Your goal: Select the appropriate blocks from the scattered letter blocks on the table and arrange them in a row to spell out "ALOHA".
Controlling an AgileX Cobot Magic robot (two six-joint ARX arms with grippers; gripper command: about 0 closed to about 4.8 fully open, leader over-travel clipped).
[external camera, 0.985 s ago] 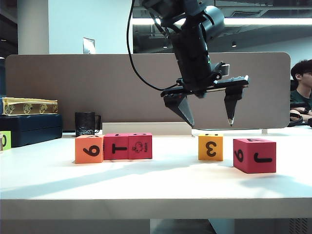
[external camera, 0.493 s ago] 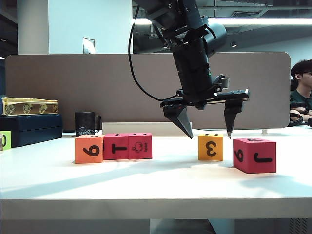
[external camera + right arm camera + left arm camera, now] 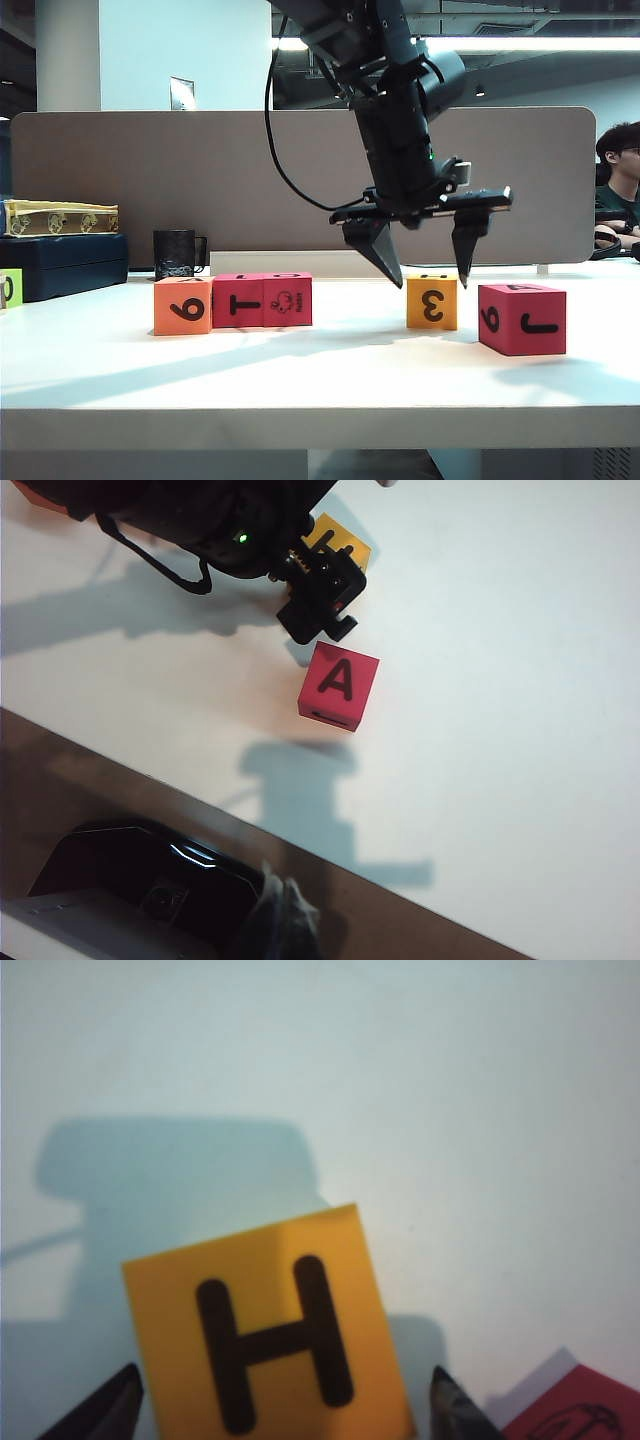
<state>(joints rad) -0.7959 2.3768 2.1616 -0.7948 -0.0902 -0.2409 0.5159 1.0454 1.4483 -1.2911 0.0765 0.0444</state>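
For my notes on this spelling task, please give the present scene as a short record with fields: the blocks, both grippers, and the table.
row at left: orange block, then two pink-red blocks touching side by side
yellow block: apart from the row, letter H on top, number 3 on its front
pink-red block at right: alone, letter A on top
left gripper: above the yellow block, jaws open, one finger at each side, not gripping
right gripper: only its fingertips visible; shut
table: white, all six blocks, counting the green one at the left edge, rest on it

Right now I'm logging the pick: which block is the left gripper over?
The yellow block, H on top, 3 facing front. The left gripper hangs open straddling it; the pink-red A block sits apart beside it.
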